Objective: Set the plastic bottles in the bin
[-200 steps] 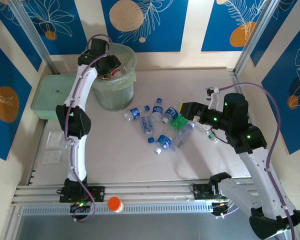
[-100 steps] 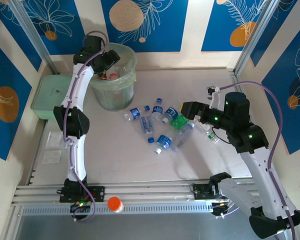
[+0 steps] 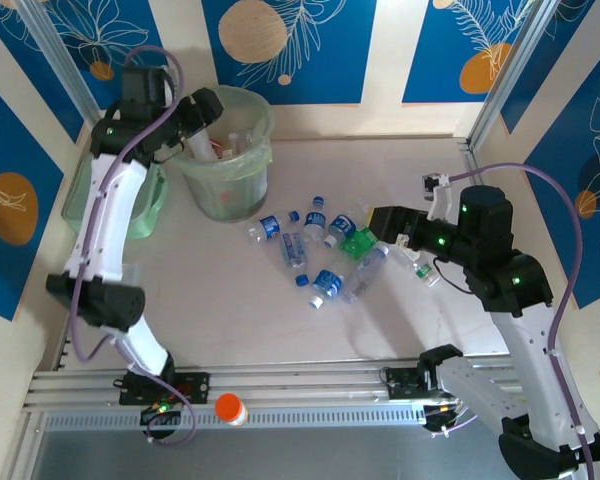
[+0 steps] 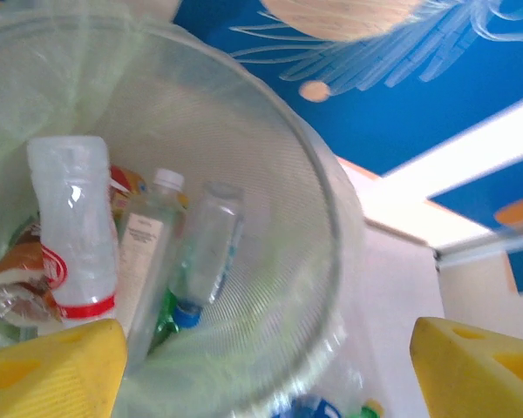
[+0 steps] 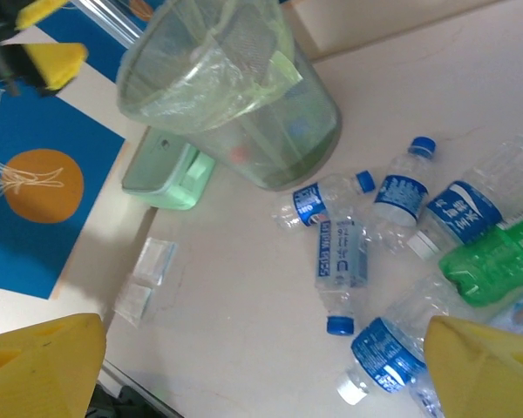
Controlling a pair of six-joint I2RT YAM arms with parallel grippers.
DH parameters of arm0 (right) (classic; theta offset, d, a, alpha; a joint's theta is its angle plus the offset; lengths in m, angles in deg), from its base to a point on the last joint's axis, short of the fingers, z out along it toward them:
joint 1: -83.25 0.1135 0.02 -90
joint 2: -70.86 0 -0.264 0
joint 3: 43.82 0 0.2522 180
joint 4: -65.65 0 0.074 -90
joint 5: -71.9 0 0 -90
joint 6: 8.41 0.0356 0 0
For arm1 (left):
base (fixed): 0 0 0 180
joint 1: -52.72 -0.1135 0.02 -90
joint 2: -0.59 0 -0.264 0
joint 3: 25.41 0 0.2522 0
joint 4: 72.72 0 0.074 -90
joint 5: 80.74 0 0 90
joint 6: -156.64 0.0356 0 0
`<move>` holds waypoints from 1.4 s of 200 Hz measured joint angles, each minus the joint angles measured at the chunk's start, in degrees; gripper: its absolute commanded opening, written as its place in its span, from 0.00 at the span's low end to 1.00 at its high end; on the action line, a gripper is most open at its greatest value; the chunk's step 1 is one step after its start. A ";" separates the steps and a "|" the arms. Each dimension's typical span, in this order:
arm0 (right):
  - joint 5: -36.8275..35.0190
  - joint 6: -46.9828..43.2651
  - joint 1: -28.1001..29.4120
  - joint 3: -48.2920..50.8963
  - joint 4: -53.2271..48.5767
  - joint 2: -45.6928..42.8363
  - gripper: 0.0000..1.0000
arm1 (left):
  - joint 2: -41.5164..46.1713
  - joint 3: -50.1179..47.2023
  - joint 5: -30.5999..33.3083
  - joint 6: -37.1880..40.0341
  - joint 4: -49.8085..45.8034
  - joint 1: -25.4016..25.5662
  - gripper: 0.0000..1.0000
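Left gripper and right gripper both spread wide, holding nothing.
The left one hangs over the rim of the round translucent pale green plastic bin near the far left corner of the tabletop, with several small plastic bottles lying inside. The right one hovers just beside the loose clear, blue-labelled and green bottles clustered mid-tabletop.

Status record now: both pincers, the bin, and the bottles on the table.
left pincer: open, empty, at the bin rim
right pincer: open, empty, beside the pile
bottles in bin: several
bottles on table: cluster between bin and right pincer, mostly clear with blue labels, one green bottle
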 measured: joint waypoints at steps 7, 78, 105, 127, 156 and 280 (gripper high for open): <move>-0.68 -0.02 0.00 -0.02 -0.92 0.42 0.93 | 3.67 -4.68 -0.24 0.37 1.81 1.42 0.84; -12.04 1.03 -0.11 0.15 -9.11 5.29 0.94 | 29.86 -44.98 -1.46 0.68 12.24 10.86 0.83; -20.39 10.25 -1.90 0.63 -12.70 9.42 0.87 | 33.48 -52.59 -0.24 2.10 13.09 11.08 0.84; -25.49 23.04 -4.87 2.69 -15.78 10.99 0.86 | 34.75 -55.25 1.14 3.08 13.33 11.10 0.85; -28.79 38.75 -9.09 5.73 -17.86 11.10 0.86 | 36.48 -57.09 2.54 3.67 15.47 11.80 0.85; -20.20 65.66 -23.80 12.37 -9.31 33.99 0.95 | 38.56 -58.99 9.20 6.62 16.98 18.10 0.85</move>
